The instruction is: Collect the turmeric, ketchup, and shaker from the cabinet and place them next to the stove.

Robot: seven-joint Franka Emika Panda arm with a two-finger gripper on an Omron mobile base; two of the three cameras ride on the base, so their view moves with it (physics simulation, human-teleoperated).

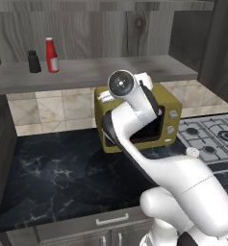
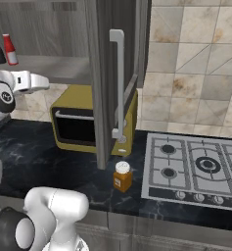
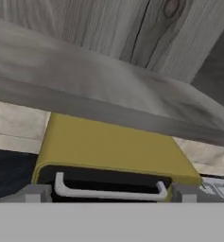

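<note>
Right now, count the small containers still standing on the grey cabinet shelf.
2: the black cylindrical shaker at the shelf's left end, and the slim red ketchup bottle beside it, nearer the shelf's middle.

no readable text, ketchup label band blank, turmeric label illegible

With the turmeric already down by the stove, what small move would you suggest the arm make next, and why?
Probably raise the open gripper and swing it left along the cabinet shelf toward the ketchup. The turmeric already sits on the counter beside the stove, while the ketchup and shaker stand on the shelf, and the hand faces the microwave.
</note>
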